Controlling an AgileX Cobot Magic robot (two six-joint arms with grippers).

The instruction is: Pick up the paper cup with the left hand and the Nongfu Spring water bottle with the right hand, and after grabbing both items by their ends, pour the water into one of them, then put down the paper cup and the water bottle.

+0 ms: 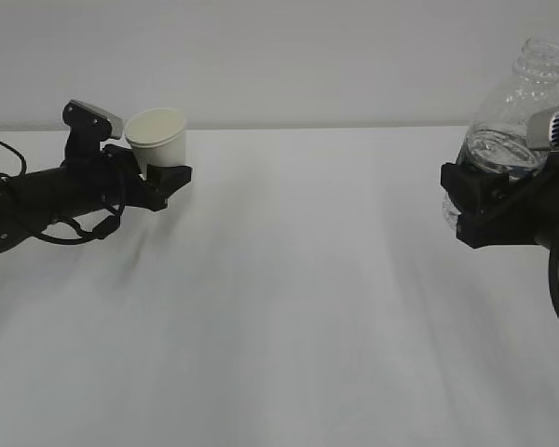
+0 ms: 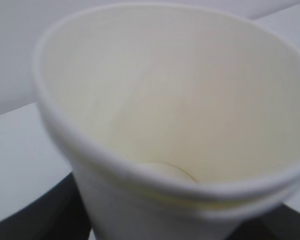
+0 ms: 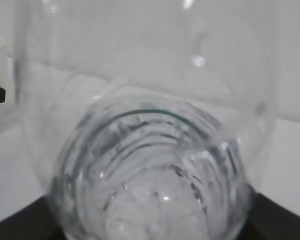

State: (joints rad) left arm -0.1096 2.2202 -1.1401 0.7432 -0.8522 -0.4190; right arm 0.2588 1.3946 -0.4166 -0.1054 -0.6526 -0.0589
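A: How far is the task, do you think?

B: I judge that the grasping part is done. The left hand [image 1: 164, 173] has its fingers clamped on the lower part of the paper cup [image 1: 157, 138], which stands upright between them with its mouth open to above. The right hand [image 1: 472, 200] has its fingers clamped on the lower body of the Nongfu Spring water bottle [image 1: 512, 130], so the neck rises well above the fingers, without cap, and leans a little to the right.

A: Is the pouring started?

B: It seems not. The inside of the cup looks dry in the left wrist view, and the two hands are well apart, one at each side of the table [image 1: 298, 307]. The water [image 3: 155, 200] is low in the bottle, near the fingers, as far as I can tell through the clear wall.

A: So what is left?

B: To bring both together, to tilt the bottle over the cup, then to put both things down.

A: And the count?

B: One cup, one bottle, two hands. I see no other things on the table.
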